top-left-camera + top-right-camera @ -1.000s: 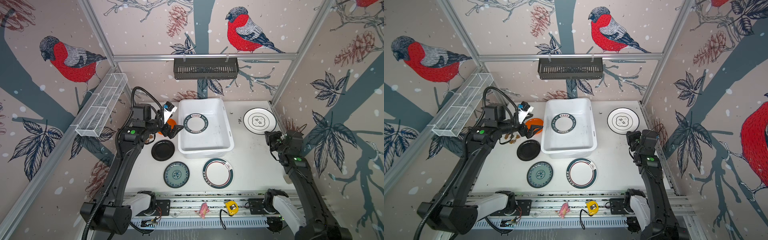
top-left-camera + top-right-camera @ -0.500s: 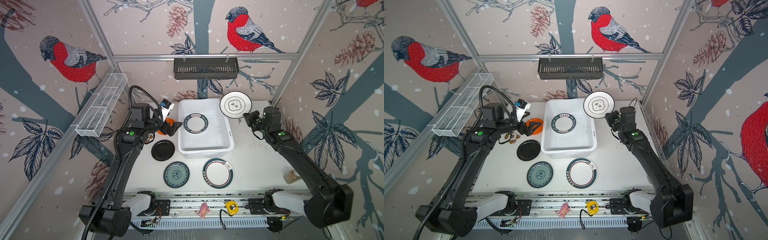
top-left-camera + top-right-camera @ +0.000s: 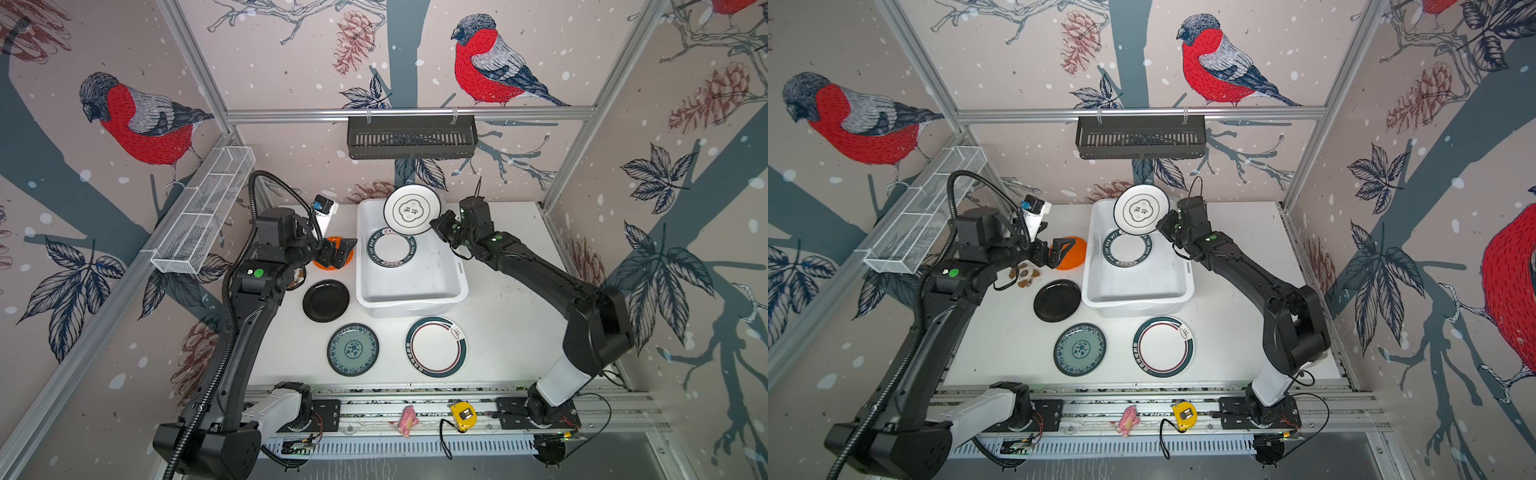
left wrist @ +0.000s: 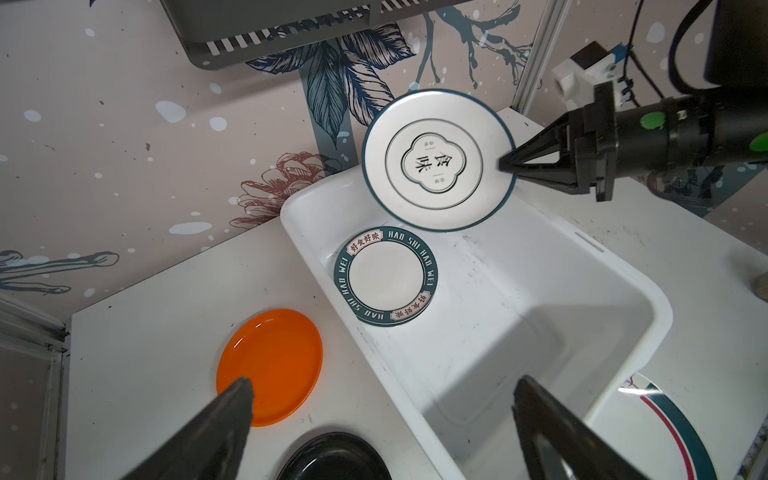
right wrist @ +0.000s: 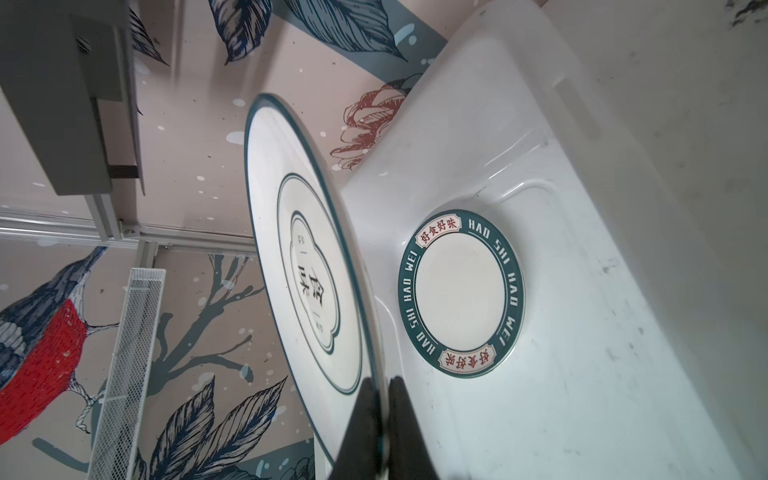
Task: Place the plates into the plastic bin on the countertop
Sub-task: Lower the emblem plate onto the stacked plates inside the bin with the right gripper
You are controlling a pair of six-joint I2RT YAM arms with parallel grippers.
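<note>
My right gripper (image 3: 434, 226) (image 5: 384, 386) is shut on the rim of a white plate with a dark emblem (image 3: 411, 210) (image 4: 436, 160), holding it tilted on edge above the far end of the plastic bin (image 3: 411, 301) (image 3: 1138, 303). A white plate with a green lettered band (image 3: 390, 249) (image 5: 461, 293) lies flat inside the bin. My left gripper (image 3: 340, 253) (image 4: 384, 384) hangs open over the orange plate (image 3: 1073, 251) (image 4: 272, 365), left of the bin. On the countertop (image 3: 519, 299) lie a black plate (image 3: 326, 300), a teal floral plate (image 3: 353, 349) and a dark-rimmed white plate (image 3: 436, 347).
A black slotted basket (image 3: 411, 137) hangs on the back rail and a white wire-mesh tray (image 3: 203, 220) on the left rail. Small brown bits (image 3: 1023, 276) lie beside the left arm. A yellow tape measure (image 3: 462, 412) and a pink toy (image 3: 407, 422) sit on the front rail.
The right arm has lifted the emblem plate from the back right of the countertop and carried it left to above the bin. The left gripper has hardly moved.
</note>
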